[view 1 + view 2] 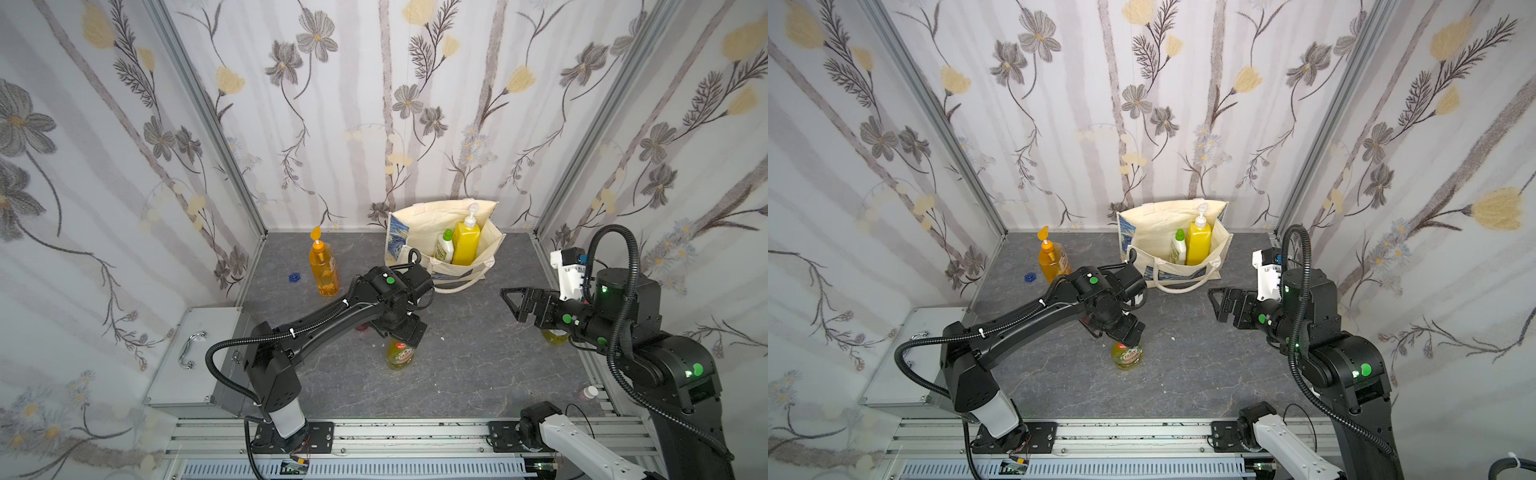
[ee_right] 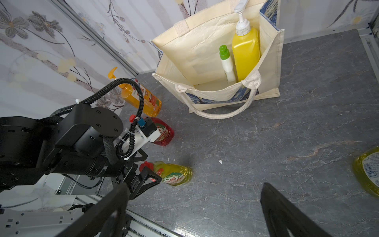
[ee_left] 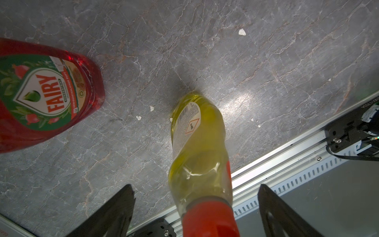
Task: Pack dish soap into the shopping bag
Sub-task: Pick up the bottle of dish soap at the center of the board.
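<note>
The shopping bag [image 1: 419,235] [image 2: 194,51] stands open at the back, holding a yellow pump bottle [image 1: 465,245] and a white green-capped bottle [image 1: 444,247]. A yellow-green dish soap bottle [image 1: 400,353] [image 3: 196,139] stands mid-table. My left gripper [image 1: 405,336] [image 3: 195,185] hangs over it, open, one finger on each side of the red cap with gaps. Beside it is a red bottle [image 3: 41,92] [image 2: 164,131]. An orange pump bottle [image 1: 324,270] stands back left. My right gripper [image 1: 513,305] [image 2: 194,185] is open and empty, above another yellow-green bottle [image 2: 367,170].
A metal case with a handle [image 1: 195,353] lies at the front left. A small blue piece [image 1: 294,277] sits near the orange bottle. A little white-capped pot [image 1: 588,392] is at the front right. An aluminium rail [image 1: 415,432] runs along the front edge.
</note>
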Controlling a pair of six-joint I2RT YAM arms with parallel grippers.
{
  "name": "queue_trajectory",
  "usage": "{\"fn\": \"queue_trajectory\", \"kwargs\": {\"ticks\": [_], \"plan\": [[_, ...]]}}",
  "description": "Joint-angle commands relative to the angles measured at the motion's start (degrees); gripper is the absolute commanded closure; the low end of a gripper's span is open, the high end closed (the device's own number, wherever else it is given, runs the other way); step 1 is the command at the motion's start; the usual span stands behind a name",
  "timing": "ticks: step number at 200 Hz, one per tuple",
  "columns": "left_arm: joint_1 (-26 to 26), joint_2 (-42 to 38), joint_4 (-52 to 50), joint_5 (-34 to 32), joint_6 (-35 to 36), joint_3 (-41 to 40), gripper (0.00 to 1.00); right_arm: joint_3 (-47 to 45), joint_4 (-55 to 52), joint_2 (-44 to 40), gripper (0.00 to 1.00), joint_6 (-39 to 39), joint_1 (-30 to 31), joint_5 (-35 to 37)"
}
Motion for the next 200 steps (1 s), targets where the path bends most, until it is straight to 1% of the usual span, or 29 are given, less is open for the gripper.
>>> {"fn": "queue_trajectory", "kwargs": {"ticks": [1, 51, 89, 109, 128, 141, 172, 200], "plan": [[0.8, 0.4, 1.6, 1.8, 1.6, -0.6, 0.07, 0.4, -0.1, 0.2, 0.0, 0.8, 0.0, 0.1], [1.4, 0.7, 1.3, 3.3, 4.3, -1.5, 0.11, 0.6, -0.5, 0.1, 0.0, 1.4, 0.0, 0.3], [1.7, -0.4, 2.3, 3.6, 5.2, -3.8, 0.11, 0.6, -0.4, 0.4, 0.0, 1.7, 0.0, 0.3], [1.8, -1.0, 2.7, 3.1, 5.9, -5.0, 0.09, 0.4, -0.2, 0.5, 0.0, 1.7, -0.1, 0.3], [1.8, -1.4, 3.2, 2.2, 7.0, -5.5, 0.05, 0.1, 0.0, 0.4, 0.0, 1.8, -0.1, 0.1], [1.7, -2.1, 4.2, 1.5, 7.6, -5.8, 0.04, -0.2, 0.3, 0.6, 0.0, 1.8, -0.1, 0.1], [1.7, -7.9, 11.6, -0.2, 7.9, -9.7, 0.03, -0.2, 0.8, 1.1, 0.0, 2.0, -0.1, -0.2], [1.6, -17.0, 21.8, 0.2, 8.7, -19.9, 0.03, -0.2, 1.0, 1.1, 0.0, 2.3, -0.1, 0.0]]}}
